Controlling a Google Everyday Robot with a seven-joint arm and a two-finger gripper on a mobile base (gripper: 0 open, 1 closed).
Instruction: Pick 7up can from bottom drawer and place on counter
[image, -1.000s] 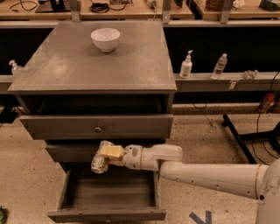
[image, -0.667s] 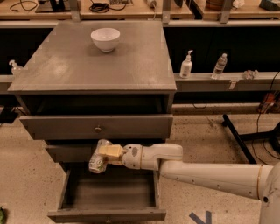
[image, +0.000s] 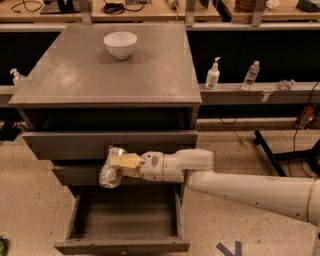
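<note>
My gripper (image: 114, 167) is shut on the 7up can (image: 111, 168), a small silver-white can with green marks, held upright in front of the middle drawer. It hangs above the open bottom drawer (image: 124, 244), whose deep grey tray looks empty inside. The counter (image: 75, 80), the flat grey cabinet top, lies above and behind the gripper. My white arm reaches in from the lower right.
A white bowl (image: 120, 44) stands at the back of the counter. The top drawer (image: 110, 142) stands slightly out. A narrow shelf to the right holds a pump bottle (image: 213, 74) and a water bottle (image: 251, 75). A black stand leg (image: 272, 155) is on the floor at right.
The gripper with the can has shifted slightly left and a little up; the drawers and bowl have not moved.
</note>
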